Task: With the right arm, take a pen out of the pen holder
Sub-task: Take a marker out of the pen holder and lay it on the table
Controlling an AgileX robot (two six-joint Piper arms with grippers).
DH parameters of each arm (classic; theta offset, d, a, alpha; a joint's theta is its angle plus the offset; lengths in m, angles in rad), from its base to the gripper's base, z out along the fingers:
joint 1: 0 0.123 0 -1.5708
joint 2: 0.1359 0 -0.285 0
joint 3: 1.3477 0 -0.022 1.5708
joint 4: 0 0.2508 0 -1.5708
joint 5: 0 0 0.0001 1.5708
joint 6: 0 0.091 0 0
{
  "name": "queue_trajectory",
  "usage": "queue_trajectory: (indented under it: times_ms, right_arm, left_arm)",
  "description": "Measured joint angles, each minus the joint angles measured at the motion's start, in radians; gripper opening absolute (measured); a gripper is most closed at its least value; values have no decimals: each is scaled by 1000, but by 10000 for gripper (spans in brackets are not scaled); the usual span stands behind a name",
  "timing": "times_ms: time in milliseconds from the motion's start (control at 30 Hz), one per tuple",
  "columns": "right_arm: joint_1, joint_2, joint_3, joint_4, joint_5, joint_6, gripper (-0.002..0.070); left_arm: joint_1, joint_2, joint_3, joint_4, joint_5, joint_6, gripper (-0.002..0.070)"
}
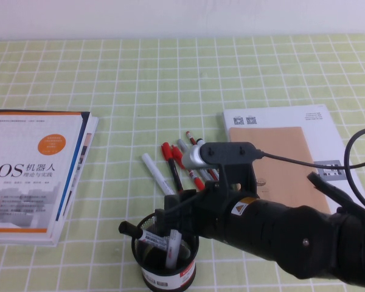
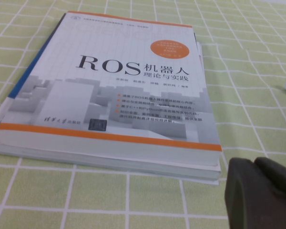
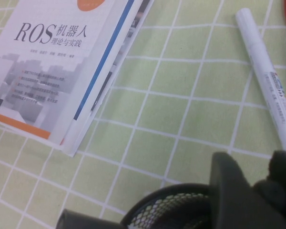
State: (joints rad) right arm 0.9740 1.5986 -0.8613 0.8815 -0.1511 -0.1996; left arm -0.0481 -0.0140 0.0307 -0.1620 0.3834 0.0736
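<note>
- Pens stick up out of the round black mesh pen holder [image 1: 147,260] at the near edge of the green checked tablecloth [image 1: 170,79], so they can be picked from above.
- One is a white marker with a black cap [image 1: 145,235], and it leans out over the rim. A second white pen [image 1: 172,248] stands straighter beside it.
- The right gripper [image 1: 173,218] hangs right over the holder, just above the pens, because this arm has to pull one out.
- I cannot tell if the right gripper has grabbed a pen, because the big black arm covers that spot.
- The left gripper [image 2: 257,191] is parked low by the white ROS book with the orange stripe [image 2: 128,95]. Its fingers [image 2: 240,186] are pressed together with nothing between them. It has no job here.
- A few loose red and white markers [image 1: 176,161] lie on the cloth behind the holder, near a tan notebook [image 1: 286,158].
- The arm hides part of those markers and part of the notebook. The holder's bottom and the book's left side run out of view.
- I think no pen is lifted out yet.
</note>
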Motion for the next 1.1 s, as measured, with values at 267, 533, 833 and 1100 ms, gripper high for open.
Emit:
queue_trajectory:
  times_ms: [267,533,833,1100]
  right_arm:
    - [0,-2,-21,-8,9,-31,103]
    - [0,-41,-94,-29,120,-116,102]
    - [-3,-91,-179,-77,297,-255,102]
    - [-97,-102,-267,-184,382,-261,102]
  left_arm:
    - [0,0,0,0,0,0,-8]
    - [0,0,0,0,0,0,-8]
    - [0,0,0,0,0,0,-8]
    - [0,0,0,0,0,0,-8]
